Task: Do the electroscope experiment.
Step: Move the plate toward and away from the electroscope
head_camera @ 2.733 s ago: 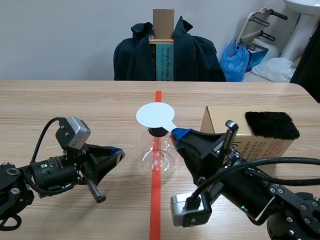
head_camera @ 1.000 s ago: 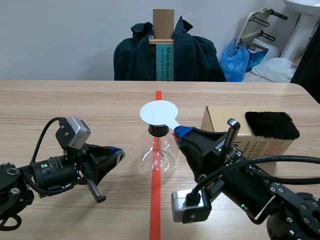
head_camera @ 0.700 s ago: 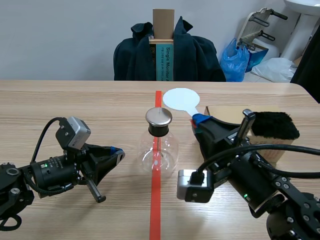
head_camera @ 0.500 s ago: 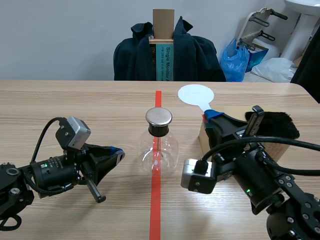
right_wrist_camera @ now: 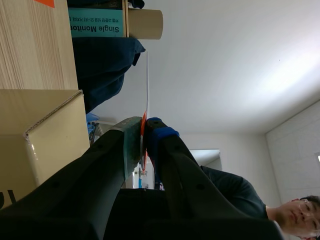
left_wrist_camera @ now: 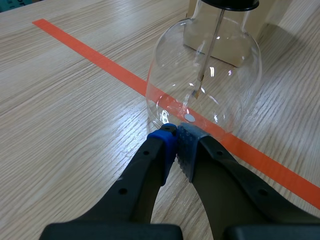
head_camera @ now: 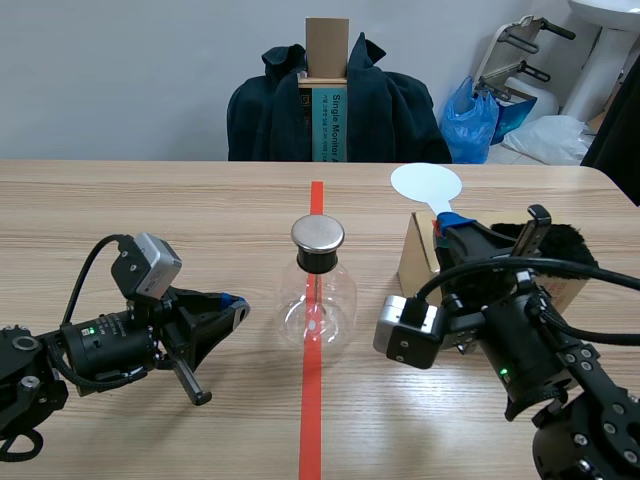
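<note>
R gripper [head_camera: 447, 222] was clamped on white disc paddle [head_camera: 426, 184].
Held raised at 2 o'clock of flask [head_camera: 317, 300]; L gripper [head_camera: 236, 306] was closed, empty.

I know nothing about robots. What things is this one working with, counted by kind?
Glass flask: 1
White disc: 1
Cardboard box: 1
Black furry pad: 1
Total: 4
</note>
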Robot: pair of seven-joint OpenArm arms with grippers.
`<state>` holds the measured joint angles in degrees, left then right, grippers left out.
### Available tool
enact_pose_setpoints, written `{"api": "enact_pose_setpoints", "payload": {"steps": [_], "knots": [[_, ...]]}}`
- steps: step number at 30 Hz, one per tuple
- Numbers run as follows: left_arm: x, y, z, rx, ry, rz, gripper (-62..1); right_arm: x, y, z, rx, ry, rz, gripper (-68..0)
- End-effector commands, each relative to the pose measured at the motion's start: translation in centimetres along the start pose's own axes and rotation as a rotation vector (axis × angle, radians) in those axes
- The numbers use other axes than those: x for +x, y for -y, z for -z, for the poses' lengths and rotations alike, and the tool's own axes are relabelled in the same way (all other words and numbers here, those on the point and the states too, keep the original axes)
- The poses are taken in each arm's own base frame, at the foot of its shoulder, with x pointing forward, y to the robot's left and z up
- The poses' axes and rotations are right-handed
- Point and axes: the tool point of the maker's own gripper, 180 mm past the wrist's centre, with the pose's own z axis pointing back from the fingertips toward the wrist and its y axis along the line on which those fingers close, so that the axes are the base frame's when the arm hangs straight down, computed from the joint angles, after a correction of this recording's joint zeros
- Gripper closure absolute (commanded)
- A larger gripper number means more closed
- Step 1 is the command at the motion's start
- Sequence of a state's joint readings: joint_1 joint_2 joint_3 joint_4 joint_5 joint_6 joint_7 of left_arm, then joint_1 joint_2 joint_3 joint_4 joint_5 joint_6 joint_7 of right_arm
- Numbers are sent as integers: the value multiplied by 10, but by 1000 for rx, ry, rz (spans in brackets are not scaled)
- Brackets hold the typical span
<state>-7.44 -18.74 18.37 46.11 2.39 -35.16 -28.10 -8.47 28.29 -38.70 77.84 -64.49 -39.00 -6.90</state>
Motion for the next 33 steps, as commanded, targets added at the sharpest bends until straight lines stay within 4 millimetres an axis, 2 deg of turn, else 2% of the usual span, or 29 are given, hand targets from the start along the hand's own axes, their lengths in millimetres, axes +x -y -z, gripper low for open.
{"api": "enact_pose_setpoints", "payload": {"steps": [1,13,18,24,33], "knots": [[15,-3,2,2,46,11,-28,-2,13,5,-41,14,-9,-8],[15,-3,2,2,46,11,-28,46,11,-2,-41,285,-51,-8],[15,-3,2,2,46,11,-28,60,10,-7,-39,367,-52,-8],[15,-3,2,2,46,11,-28,70,10,-12,-38,429,-54,-8],[15,-3,2,2,46,11,-28,75,9,-14,-37,457,-54,-8]]}}
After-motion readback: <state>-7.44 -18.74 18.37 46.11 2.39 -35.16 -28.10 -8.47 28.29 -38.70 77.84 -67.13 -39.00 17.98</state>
